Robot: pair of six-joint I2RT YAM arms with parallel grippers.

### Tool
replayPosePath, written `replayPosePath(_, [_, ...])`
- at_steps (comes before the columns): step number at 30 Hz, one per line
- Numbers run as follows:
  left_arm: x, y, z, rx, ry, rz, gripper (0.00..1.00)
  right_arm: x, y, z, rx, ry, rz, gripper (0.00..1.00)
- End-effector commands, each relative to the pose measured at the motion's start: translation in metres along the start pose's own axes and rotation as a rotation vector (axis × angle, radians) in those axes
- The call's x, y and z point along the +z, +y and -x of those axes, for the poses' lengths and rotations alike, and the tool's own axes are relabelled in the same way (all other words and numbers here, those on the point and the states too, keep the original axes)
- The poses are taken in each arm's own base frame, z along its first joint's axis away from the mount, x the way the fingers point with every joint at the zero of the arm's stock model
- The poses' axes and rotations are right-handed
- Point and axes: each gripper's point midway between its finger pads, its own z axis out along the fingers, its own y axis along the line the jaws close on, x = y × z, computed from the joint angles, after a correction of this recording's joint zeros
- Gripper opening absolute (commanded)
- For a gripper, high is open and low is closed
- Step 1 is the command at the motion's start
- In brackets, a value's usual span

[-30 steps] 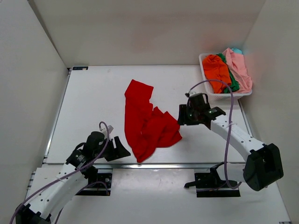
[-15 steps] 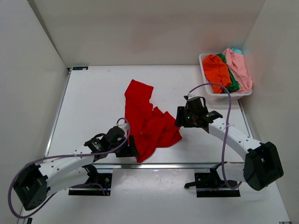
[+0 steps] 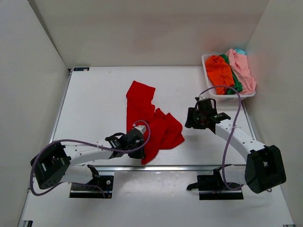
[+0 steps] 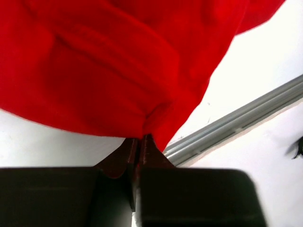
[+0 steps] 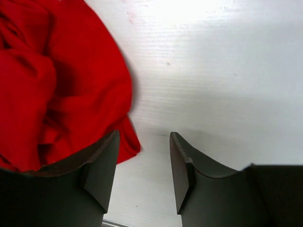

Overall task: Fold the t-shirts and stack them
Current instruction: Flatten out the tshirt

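Red t-shirt (image 3: pixel 151 124) crumpled, plain, at frame centre; left gripper (image 4: pixel 140 143) pinches its lower edge; right gripper (image 5: pixel 144 137) wide, empty, beside it.

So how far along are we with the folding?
Nothing is folded or stacked yet. In hand: the red t-shirt lies crumpled on the table, the left gripper pinched shut on its near edge, the right gripper open beside its right edge. To do: the orange shirt, green shirt, pink shirt and teal shirt, all heaped in the basket.
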Motion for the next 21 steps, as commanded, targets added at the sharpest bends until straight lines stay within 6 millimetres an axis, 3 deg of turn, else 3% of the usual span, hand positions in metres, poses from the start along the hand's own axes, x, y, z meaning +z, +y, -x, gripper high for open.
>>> replayPosePath(1, [-0.007, -0.020, 0.026, 0.032, -0.064, -0.036, 0.02, -0.003, -0.006, -0.001, -0.020, -0.016, -0.002, 0.44])
replayPosePath(3, [-0.024, -0.012, 0.041, 0.033, -0.102, 0.012, 0.00, -0.001, -0.011, -0.008, -0.014, 0.007, -0.018, 0.43])
replayPosePath(5, [-0.059, -0.001, 0.079, 0.014, -0.208, 0.057, 0.00, 0.001, -0.011, -0.013, -0.020, 0.024, -0.016, 0.42])
replayPosePath(7, [-0.112, 0.003, 0.118, -0.025, -0.354, 0.042, 0.00, 0.000, -0.008, -0.013, -0.022, 0.018, -0.003, 0.42])
replayPosePath(9, [-0.163, 0.020, 0.153, -0.091, -0.469, 0.044, 0.00, 0.003, -0.004, -0.018, -0.017, 0.027, 0.015, 0.41])
replayPosePath(12, [-0.204, 0.033, 0.170, -0.144, -0.551, 0.038, 0.00, 0.008, 0.015, -0.017, -0.018, 0.024, 0.082, 0.42])
replayPosePath(13, [-0.206, 0.033, 0.167, -0.147, -0.547, 0.043, 0.00, 0.013, 0.022, -0.020, -0.011, 0.044, 0.107, 0.44])
replayPosePath(17, [-0.217, 0.042, 0.158, -0.189, -0.597, 0.114, 0.00, 0.022, 0.050, 0.002, -0.036, 0.018, 0.158, 0.46])
replayPosePath(21, [-0.225, 0.069, 0.147, -0.224, -0.625, 0.196, 0.00, 0.045, 0.051, 0.009, -0.038, 0.055, 0.105, 0.48])
